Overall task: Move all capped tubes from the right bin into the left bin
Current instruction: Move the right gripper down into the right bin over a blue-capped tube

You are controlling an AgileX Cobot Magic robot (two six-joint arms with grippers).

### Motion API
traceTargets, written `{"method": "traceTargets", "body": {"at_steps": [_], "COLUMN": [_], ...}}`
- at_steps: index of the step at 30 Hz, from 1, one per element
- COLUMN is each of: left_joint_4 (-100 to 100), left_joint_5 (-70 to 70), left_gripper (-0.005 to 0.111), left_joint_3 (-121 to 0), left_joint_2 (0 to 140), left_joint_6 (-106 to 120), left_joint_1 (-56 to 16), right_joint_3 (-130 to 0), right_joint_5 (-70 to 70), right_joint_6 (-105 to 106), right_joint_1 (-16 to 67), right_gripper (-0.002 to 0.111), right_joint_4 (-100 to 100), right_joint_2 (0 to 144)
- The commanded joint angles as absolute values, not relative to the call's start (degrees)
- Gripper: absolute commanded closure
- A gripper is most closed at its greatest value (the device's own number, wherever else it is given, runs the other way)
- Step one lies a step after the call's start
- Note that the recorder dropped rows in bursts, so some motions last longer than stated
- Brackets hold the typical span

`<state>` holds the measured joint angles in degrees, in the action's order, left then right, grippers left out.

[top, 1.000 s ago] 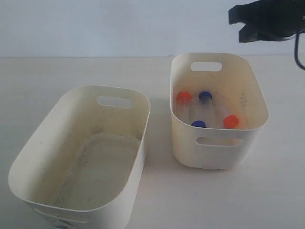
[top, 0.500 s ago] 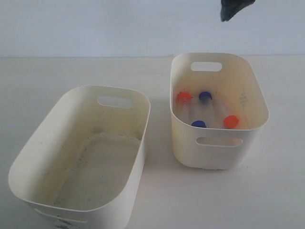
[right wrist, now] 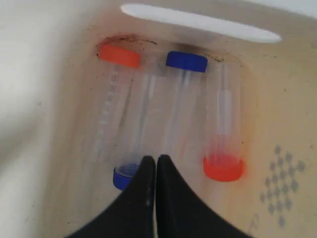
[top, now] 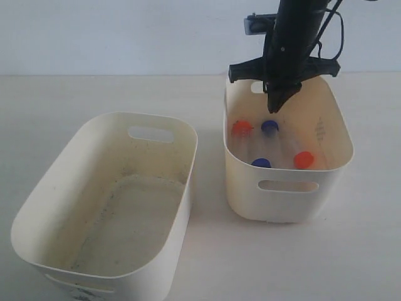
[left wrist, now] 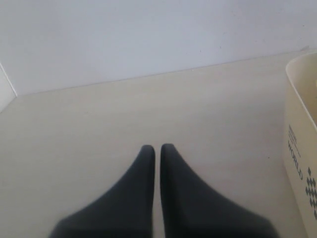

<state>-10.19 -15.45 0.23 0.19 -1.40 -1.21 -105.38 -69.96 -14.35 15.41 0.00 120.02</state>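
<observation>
Four capped tubes lie in the right bin (top: pixel 285 207): orange-red caps (top: pixel 241 127) (top: pixel 304 159) and blue caps (top: pixel 270 126) (top: pixel 261 163). My right gripper (top: pixel 276 108) hangs shut, tip down, over the bin's far half, just above the far blue cap. The right wrist view shows its tips (right wrist: pixel 156 158) closed above the tubes, between a near blue cap (right wrist: pixel 124 176) and an orange-red cap (right wrist: pixel 223 167); an orange-red cap (right wrist: pixel 119 54) and a blue cap (right wrist: pixel 186 60) lie beyond. The left bin (top: pixel 182 182) holds no tubes. My left gripper (left wrist: pixel 157 147) is shut over bare table.
A cream bin's printed outer wall (left wrist: pixel 301 148) stands at the edge of the left wrist view, apart from the left gripper. A pale wall rises behind the table. A strip of table (top: pixel 210 188) separates the two bins.
The right arm has swung in from the upper right and come down over the right bin's far half. The tubes and both bins have not moved.
</observation>
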Motion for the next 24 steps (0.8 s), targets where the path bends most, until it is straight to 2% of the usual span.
{"method": "traceTargets", "body": {"at_steps": [1, 24], "left_joint_4": [-10.13, -10.13], "left_joint_5": [-14.98, -14.98], "left_gripper": [0.102, 0.102], "left_joint_3": [0.0, 0.0], "left_joint_2": [0.03, 0.03], "left_joint_6": [-2.06, -2.06], "left_joint_1": [-1.14, -1.14], "right_joint_3": [-103.21, -101.11], "right_joint_5": [-69.96, -68.33], "right_joint_6": [-11.21, -10.78], "right_joint_1": [15.38, 15.38], "right_gripper": [0.109, 0.109], "right_joint_4": [-0.55, 3.77], "right_joint_2": [120.7, 121.48]}}
